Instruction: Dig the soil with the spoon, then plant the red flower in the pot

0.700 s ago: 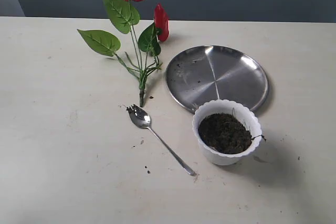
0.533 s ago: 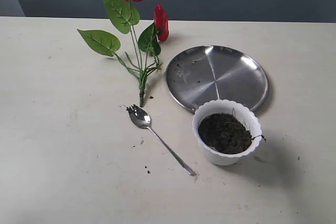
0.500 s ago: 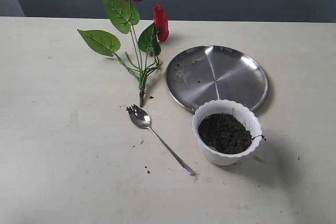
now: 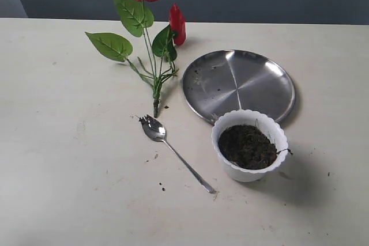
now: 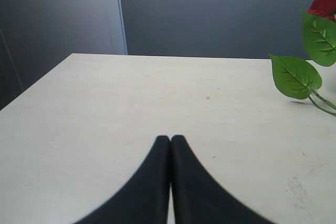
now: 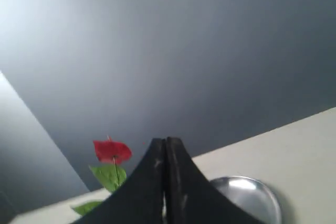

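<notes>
In the exterior view, upper left, the artificial red flower [image 4: 151, 37] with green leaves lies flat. Below it lies the shiny metal spoon [image 4: 174, 152]. Right of centre, the white scalloped pot [image 4: 249, 144] holds dark soil [image 4: 247, 146], touching the round steel plate [image 4: 238, 84]. The left gripper [image 5: 170, 139] and right gripper [image 6: 166, 141] both have fingers pressed together, holding nothing, apart from everything.

No readable text, label, brand, number or sign appeared on any object or surface in any of the three views.
</notes>
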Controlling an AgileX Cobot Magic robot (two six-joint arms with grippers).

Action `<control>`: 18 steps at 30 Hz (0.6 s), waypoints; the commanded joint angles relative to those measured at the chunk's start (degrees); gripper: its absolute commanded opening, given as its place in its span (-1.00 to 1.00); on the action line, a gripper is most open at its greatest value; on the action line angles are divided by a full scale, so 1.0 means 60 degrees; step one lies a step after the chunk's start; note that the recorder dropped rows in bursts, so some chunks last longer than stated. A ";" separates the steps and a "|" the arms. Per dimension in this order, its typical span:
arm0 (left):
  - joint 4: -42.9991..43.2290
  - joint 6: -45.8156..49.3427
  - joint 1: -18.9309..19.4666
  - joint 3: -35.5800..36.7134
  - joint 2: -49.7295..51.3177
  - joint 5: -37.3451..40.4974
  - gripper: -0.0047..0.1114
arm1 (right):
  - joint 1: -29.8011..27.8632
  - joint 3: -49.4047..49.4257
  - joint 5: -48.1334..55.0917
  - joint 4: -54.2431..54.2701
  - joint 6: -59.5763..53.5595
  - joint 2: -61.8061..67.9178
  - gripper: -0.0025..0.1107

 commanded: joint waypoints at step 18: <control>-0.0010 -0.0023 0.0009 0.0035 -0.0022 0.0039 -0.91 | 0.4379 -0.8094 0.4767 -0.0954 -0.5402 1.2479 -0.97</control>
